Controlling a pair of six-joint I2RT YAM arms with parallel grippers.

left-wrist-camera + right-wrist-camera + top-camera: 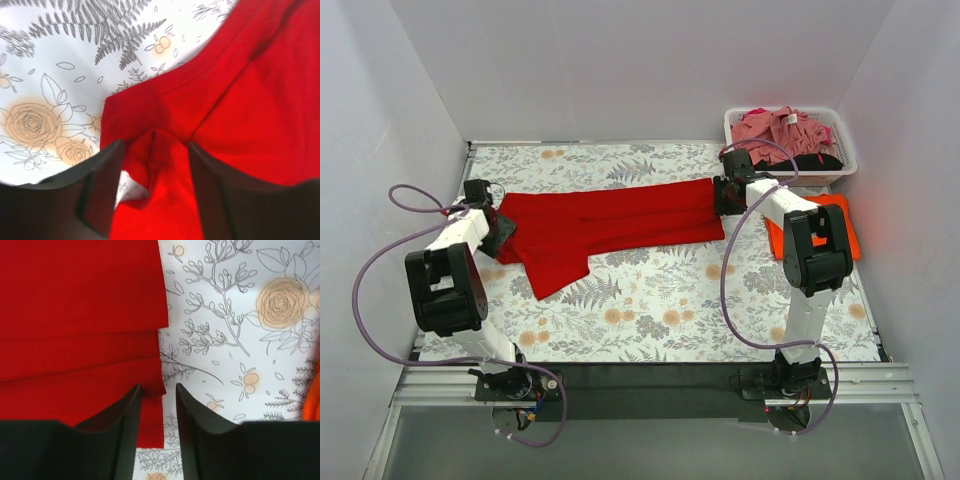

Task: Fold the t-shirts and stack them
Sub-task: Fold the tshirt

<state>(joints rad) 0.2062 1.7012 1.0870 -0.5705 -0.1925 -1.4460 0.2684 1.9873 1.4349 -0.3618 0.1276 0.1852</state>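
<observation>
from above: the red t-shirt (610,225) lies stretched in a long band across the middle of the floral table cloth (660,300), one flap hanging toward the near left. my left claw (500,228) is down at its left end and my right claw (725,195) at its right end. the orange t-shirt (845,225) lies flat by the right edge of the table, partly under my right arm. at the far right corner, the white basket (840,165) holds a crumpled pink t-shirt (780,130) over a black one (815,160).

left wrist: my left claw (156,145) has its fingers apart. a loose ridge of the red t-shirt (260,100) rises between them, touching neither as far as i can see. table cloth (50,75) shows to the left.

right wrist: my right claw (158,386) is also parted, bare table cloth (240,340) showing in the gap. the folded layers of the red t-shirt (75,305) end between my fingers, nearer the right one. a sliver of the orange t-shirt (314,400) shows at the right.
</observation>
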